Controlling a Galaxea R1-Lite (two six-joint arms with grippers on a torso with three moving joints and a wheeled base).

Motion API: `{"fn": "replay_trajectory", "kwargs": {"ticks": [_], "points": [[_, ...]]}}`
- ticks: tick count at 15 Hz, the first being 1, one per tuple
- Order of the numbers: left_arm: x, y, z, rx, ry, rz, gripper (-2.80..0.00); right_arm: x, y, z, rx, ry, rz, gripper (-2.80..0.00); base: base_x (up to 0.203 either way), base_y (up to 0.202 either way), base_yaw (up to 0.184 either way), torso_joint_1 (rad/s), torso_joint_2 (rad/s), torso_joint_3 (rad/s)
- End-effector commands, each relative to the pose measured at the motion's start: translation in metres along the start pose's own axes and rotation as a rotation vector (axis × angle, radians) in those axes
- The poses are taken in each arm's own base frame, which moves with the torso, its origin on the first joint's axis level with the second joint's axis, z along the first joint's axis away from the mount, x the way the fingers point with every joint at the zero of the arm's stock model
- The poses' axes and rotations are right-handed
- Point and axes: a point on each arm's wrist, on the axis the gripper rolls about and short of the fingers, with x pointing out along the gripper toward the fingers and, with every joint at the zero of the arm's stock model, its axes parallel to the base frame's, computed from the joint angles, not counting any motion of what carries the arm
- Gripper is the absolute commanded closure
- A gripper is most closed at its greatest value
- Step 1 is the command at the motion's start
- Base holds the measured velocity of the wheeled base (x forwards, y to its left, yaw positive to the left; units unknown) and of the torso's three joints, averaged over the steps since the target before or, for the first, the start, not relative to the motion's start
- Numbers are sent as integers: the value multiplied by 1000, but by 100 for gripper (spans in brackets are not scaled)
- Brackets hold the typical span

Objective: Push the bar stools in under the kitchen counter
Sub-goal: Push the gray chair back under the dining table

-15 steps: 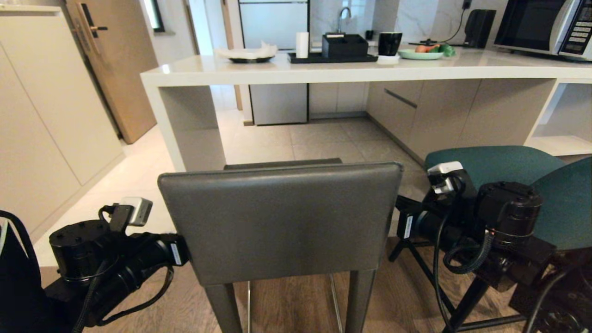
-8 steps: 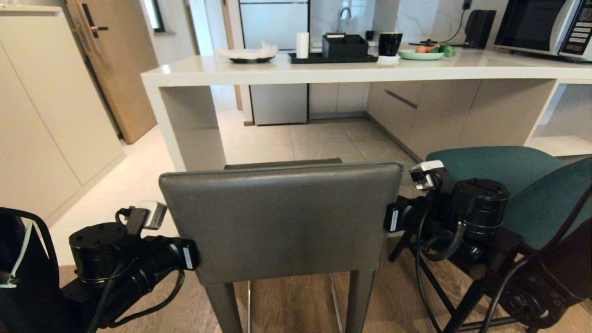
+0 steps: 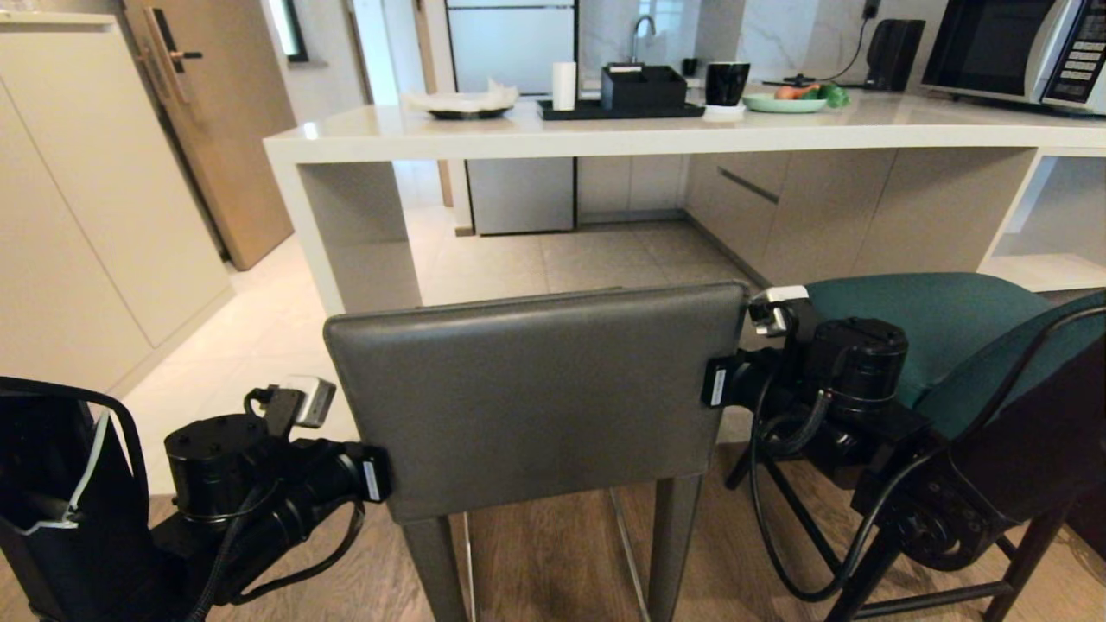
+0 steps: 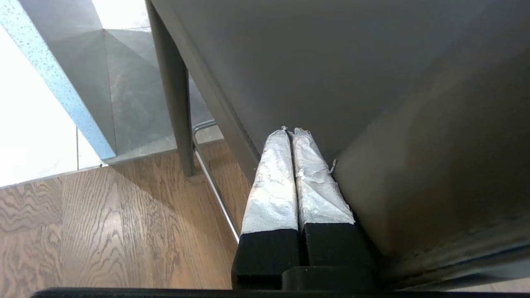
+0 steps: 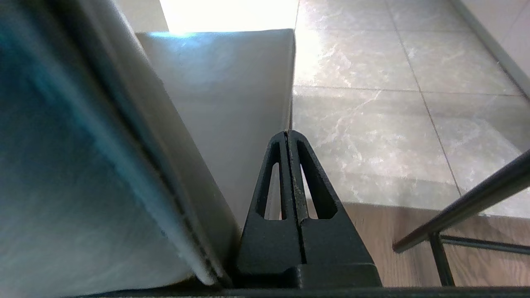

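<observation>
Head view: boxy dark grey leather stool (image 3: 536,397) stands short of the glossy white slab desk (image 3: 605,134), teal stool (image 3: 933,320) beside. Wrist views: left gripper (image 4: 292,134) and right gripper (image 5: 287,134) jaws clenched empty, flanking its backrest; probably heavy, stiff, best pushed low on the backrest

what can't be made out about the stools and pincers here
- Grey stool: its seat is hidden behind its own backrest, and its feet are cut off by the head view's lower edge.
- Teal stool: partly covered by the right arm.
- Left pincer and right pincer: hidden beside the backrest in the head view; firm contact unclear.
</observation>
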Motion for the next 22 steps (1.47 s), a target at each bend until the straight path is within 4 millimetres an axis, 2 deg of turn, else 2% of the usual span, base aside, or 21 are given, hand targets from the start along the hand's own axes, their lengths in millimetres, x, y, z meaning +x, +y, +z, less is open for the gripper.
{"fn": "replay_trajectory", "kwargs": {"ticks": [1,5,13,18,22], "points": [[4,-6,-1,5,1,-27,0,11,1,-8,-2,10,1,0,0,0,0,0,0,0],[16,-19,-4,17,-10,-23,0,22,2,-9,-13,-1,-5,0,0,0,0,0,0,0],[30,3,-3,23,-26,42,0,9,0,-14,-8,0,-29,0,0,0,0,0,0,0],[44,10,23,33,-149,55,0,10,-1,-18,-10,9,-31,0,0,0,0,0,0,0],[49,10,34,37,-197,53,0,10,-1,-18,-9,9,-32,0,0,0,0,0,0,0]]}}
